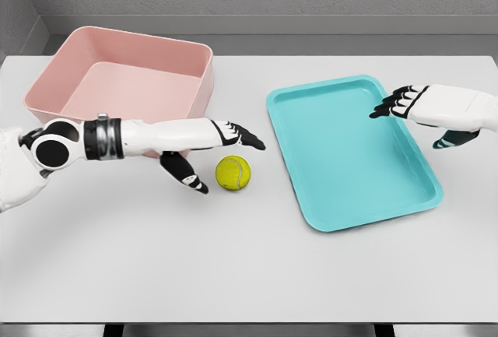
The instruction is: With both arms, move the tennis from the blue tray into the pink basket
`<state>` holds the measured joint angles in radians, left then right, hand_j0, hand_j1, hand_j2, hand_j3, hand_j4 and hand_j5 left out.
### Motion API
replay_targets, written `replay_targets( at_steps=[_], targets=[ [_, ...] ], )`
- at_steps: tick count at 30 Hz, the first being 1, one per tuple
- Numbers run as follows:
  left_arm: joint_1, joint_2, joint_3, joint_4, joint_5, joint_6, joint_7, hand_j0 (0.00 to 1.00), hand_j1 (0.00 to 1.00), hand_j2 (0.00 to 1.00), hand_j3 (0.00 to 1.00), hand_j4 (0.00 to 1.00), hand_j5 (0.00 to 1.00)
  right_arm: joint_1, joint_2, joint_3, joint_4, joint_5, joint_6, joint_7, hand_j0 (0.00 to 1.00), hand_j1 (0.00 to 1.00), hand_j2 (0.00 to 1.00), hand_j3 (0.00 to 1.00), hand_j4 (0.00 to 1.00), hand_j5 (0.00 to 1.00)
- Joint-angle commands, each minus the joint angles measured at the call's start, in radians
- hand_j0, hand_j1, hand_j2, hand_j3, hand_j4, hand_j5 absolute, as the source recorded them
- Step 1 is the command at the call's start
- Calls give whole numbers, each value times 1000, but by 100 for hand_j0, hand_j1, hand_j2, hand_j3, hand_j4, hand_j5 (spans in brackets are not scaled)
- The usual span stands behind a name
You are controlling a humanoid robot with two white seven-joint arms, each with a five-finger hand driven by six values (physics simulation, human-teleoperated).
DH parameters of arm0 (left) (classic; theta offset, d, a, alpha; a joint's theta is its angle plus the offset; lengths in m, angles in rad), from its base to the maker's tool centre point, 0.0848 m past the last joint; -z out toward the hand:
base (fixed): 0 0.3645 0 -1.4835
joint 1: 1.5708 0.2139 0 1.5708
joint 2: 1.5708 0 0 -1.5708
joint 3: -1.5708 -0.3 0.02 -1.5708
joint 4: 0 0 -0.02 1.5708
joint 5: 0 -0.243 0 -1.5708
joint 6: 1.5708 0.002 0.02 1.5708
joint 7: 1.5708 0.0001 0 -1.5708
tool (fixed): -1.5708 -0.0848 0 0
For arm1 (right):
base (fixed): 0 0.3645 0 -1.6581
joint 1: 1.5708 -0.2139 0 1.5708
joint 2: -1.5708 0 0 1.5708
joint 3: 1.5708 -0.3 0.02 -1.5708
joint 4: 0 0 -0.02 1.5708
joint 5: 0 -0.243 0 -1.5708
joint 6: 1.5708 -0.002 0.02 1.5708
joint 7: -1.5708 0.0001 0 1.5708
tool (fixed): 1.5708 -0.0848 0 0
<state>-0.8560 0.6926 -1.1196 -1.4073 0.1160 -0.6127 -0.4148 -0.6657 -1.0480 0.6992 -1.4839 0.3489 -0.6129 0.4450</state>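
A yellow-green tennis ball (233, 172) lies on the white table between the pink basket (85, 57) and the blue tray (389, 197). My left hand (222, 154) hovers just left of and above the ball, fingers spread around it without touching, thumb low beside it. My right hand (412, 115) hangs over the tray's far right side, fingers relaxed and holding nothing. The tray and the basket both hold nothing.
The white table (233, 267) stretches wide in front of the ball and tray. A grey wall runs behind the table's far edge.
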Motion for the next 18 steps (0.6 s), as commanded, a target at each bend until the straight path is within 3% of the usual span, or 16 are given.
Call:
replay_targets(
  at_steps=[1, 18],
  targets=[
    [0, -25, 1, 41, -16, 2, 1, 100, 100, 100, 100, 100, 100, 0, -3, 0, -1, -5, 2, 0, 100, 100, 100, 100, 100, 100],
    [0, -84, -45, 139, -21, 2, 2, 100, 100, 100, 100, 100, 100, 5, 0, 0, -1, -4, 2, 6, 100, 100, 100, 100, 100, 100]
  ],
)
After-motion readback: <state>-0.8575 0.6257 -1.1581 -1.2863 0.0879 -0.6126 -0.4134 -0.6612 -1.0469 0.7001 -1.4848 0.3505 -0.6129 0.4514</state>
